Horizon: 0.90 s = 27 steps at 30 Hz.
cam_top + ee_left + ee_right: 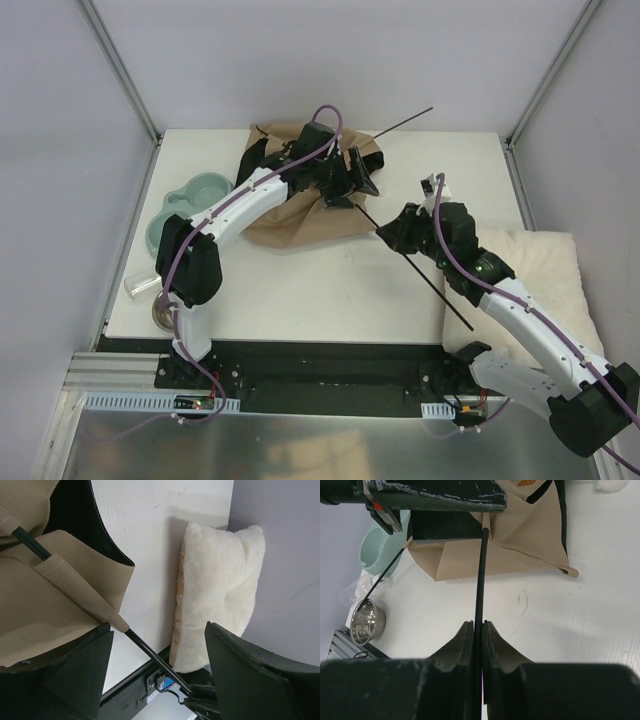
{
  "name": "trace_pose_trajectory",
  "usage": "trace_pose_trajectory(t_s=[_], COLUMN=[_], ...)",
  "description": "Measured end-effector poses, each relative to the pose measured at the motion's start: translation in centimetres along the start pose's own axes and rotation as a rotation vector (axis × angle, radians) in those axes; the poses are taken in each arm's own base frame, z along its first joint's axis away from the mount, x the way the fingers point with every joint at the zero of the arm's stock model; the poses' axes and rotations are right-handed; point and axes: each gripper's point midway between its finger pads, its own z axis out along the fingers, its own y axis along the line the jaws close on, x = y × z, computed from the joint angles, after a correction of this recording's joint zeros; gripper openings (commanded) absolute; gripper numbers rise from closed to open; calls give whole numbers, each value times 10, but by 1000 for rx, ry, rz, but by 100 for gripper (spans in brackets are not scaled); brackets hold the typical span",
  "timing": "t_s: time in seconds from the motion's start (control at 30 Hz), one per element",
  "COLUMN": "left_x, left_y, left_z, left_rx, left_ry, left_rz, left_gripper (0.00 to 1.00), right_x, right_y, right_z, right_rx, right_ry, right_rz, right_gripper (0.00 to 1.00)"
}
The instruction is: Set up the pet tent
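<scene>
The pet tent (290,225) lies as crumpled tan fabric with black lining at the table's back centre. My left gripper (358,178) hovers at the tent's right edge and is open (157,630). A thin black pole (150,652) leaves a tan fabric sleeve (75,587) and passes between the left fingers without being clamped. My right gripper (478,630) is shut on this same pole (481,570), a little to the right of the tent (520,540). The pole (430,285) slants down to the table's near right edge. A second pole (405,121) sticks out behind the tent.
A fluffy cream cushion (545,280) lies on the table's near right corner. A green double dish (190,205), a clear cup (140,285) and a steel bowl (163,312) sit along the left edge. White cage walls and metal posts enclose the table.
</scene>
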Motion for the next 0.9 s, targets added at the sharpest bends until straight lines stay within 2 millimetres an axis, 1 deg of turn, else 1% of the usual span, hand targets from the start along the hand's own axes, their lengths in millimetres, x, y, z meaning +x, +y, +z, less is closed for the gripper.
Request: trace_pose_trajectory(t_s=[0.07, 0.13, 0.43, 0.5, 0.67, 0.77, 0.8, 0.87, 0.9], left_x=[1, 3, 6, 8, 20, 32, 36, 41, 42], left_y=[2, 5, 7, 5, 2, 2, 2, 2, 2], left_z=[1, 2, 3, 4, 7, 11, 11, 12, 12], left_rx=[-4, -13, -22, -22, -23, -29, -32, -35, -38], left_ry=[2, 8, 16, 21, 42, 67, 74, 86, 88], left_rz=[-14, -29, -51, -52, -43, -37, -36, -32, -33], left_gripper=[63, 57, 49, 49, 56, 56, 53, 46, 40], right_x=[2, 4, 5, 4, 5, 6, 7, 7, 7], right_y=[1, 1, 3, 3, 2, 2, 2, 4, 5], right_z=[0, 1, 3, 3, 5, 6, 7, 8, 8], right_rx=[-7, -14, -33, -33, -26, -27, -29, -36, -37], right_ry=[6, 9, 4, 0, 1, 8, 9, 10, 10], right_rz=[3, 5, 7, 8, 9, 10, 11, 11, 11], right_gripper=[0, 0, 0, 0, 0, 0, 0, 0, 0])
